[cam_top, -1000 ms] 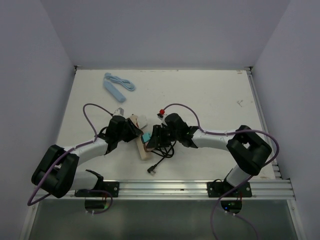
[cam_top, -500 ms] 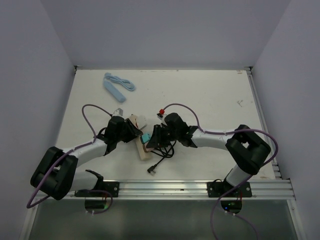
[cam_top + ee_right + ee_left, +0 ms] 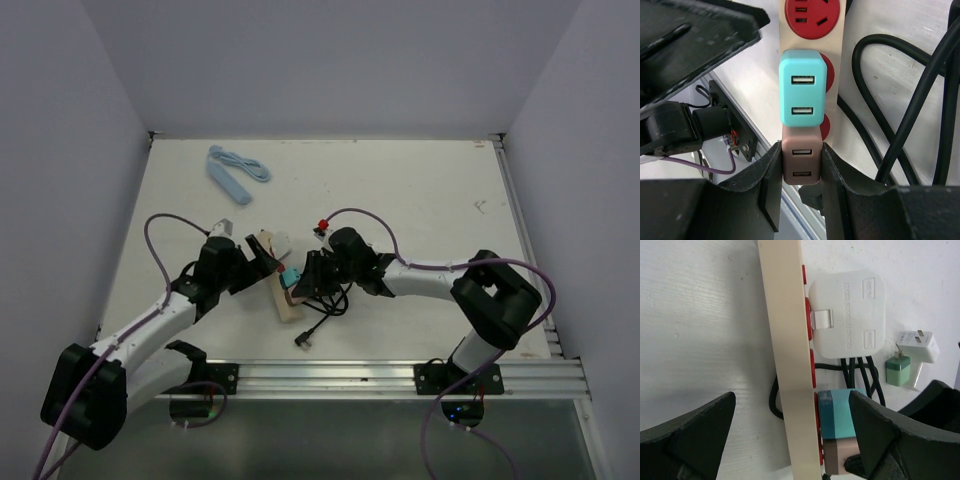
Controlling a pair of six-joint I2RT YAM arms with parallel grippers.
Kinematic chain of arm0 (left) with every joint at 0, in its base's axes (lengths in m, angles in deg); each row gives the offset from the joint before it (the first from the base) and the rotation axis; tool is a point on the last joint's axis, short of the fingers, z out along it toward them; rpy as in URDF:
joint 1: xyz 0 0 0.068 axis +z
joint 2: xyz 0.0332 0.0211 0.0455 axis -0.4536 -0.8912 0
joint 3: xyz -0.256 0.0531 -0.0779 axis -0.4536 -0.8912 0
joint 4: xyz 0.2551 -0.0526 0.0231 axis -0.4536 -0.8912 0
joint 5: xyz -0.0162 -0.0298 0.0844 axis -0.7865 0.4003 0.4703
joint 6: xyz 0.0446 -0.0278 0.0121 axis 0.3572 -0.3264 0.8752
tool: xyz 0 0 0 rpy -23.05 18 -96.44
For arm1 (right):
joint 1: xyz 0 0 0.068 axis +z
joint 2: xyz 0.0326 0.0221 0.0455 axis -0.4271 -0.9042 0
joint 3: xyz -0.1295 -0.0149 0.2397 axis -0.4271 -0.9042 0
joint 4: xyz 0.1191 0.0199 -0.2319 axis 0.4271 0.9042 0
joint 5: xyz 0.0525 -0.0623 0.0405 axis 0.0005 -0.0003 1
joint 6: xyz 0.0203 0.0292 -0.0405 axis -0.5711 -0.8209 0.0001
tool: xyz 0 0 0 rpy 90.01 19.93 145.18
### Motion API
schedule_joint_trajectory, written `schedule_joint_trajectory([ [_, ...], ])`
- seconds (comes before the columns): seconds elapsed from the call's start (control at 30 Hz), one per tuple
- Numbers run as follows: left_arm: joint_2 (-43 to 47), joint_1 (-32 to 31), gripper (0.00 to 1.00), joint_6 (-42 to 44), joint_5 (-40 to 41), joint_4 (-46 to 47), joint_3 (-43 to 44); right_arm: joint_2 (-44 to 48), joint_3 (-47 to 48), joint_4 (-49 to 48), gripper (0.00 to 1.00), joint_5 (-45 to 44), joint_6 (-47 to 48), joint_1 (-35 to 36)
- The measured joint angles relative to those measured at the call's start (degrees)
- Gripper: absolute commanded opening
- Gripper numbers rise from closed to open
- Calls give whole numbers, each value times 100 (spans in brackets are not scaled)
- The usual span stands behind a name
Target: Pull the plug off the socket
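Your right fingers (image 3: 771, 182) are clamping the brown plug (image 3: 801, 165), not yet pulled from the power strip (image 3: 789, 340); your left fingers (image 3: 700, 427) are straddling that strip, spread wide.

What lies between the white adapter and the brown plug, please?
A bare socket, then the teal plug, flush against the brown plug the right pincer grips; the left wrist view shows it.

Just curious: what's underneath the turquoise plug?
A red socket on the cream power strip, showing only at its edge. The turquoise plug covers the pins and socket holes.
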Motion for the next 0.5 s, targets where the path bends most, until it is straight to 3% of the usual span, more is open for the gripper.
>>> schedule_joint_trajectory([
  [0.27,1331,-2,93,-101,-686,-413,-503,0,0,-2,0,-35,-107,2],
  [0.5,1565,-173,88,-258,-1182,-450,-1088,-2,31,11,0,-166,-295,17],
])
